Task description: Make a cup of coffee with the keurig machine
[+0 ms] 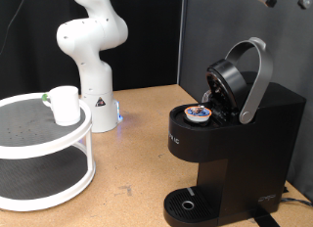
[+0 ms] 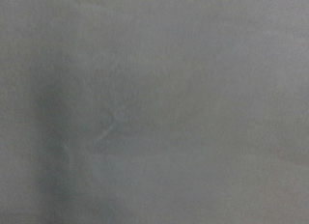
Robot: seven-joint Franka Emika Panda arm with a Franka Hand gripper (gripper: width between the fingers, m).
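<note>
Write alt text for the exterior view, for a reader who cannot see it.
A black keurig machine stands on a wooden table with its lid raised and a coffee pod in the open chamber. At the exterior view's left, a white cup sits on a round two-tier shelf beside the white robot arm's base; the gripper's jaws show at the top right edge.

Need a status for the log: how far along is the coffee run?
Done: the large black coffee maker has its lid up, with a small blue-orange-lidded pod seated in it. In hand: nothing visible; the end effector just shows at the exterior view's top right edge, and the wrist view is blank grey. Left: the small white mug sits on the round white tiered stand, not on the drip tray.
</note>
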